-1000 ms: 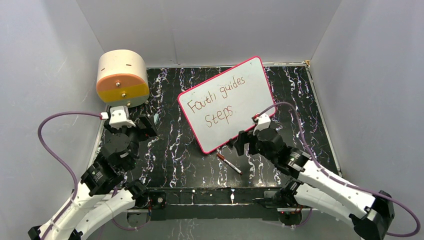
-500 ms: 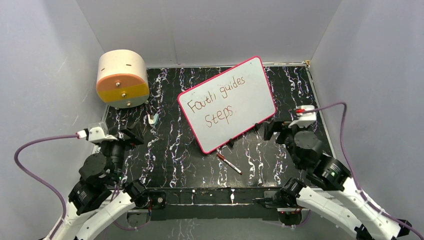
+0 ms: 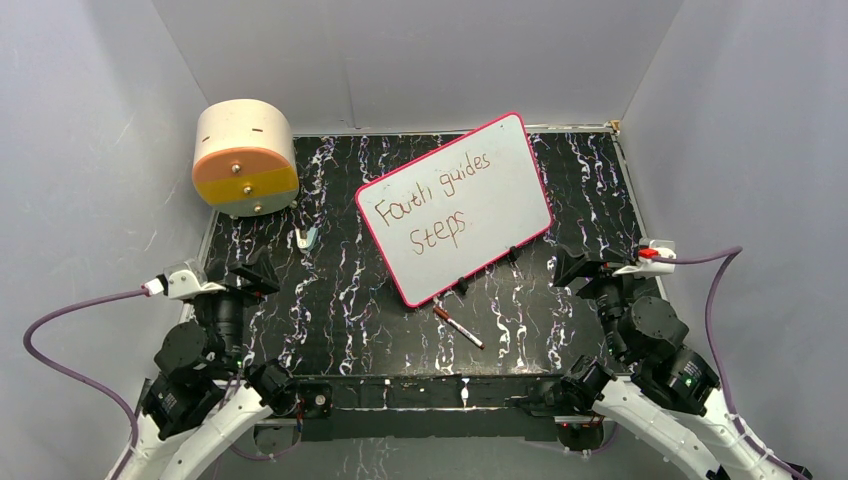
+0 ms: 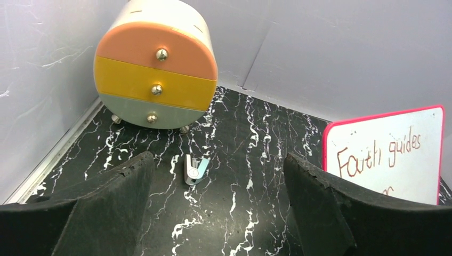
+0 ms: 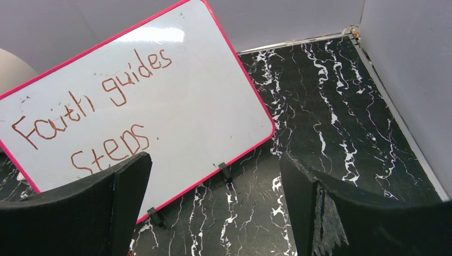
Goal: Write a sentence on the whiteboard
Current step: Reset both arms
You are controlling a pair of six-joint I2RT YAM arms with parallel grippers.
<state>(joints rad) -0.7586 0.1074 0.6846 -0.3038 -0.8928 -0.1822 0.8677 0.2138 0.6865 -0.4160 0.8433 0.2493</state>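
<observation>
The whiteboard (image 3: 470,190) lies tilted on the black marbled table, with a pink-red frame and black clips on its near edge. It also shows in the right wrist view (image 5: 176,101) and partly in the left wrist view (image 4: 405,160). The sentence (image 3: 425,205) reads "Faith guides steps" in two brownish-red lines; it also shows in the right wrist view (image 5: 90,112). A red-capped marker (image 3: 458,327) lies on the table just below the board. My left gripper (image 3: 252,275) is open and empty at the near left. My right gripper (image 3: 575,268) is open and empty at the near right.
A round tan drum (image 3: 244,157) with orange, yellow and grey drawers (image 4: 154,80) stands at the back left. A small pale-blue clip (image 3: 305,237) lies on the table near it, seen between my left fingers (image 4: 194,169). Grey walls enclose the table.
Both arms have moved outward toward the side walls. My right gripper moved away from the board's lower right edge to the right. My left gripper drew back from near the drum.
</observation>
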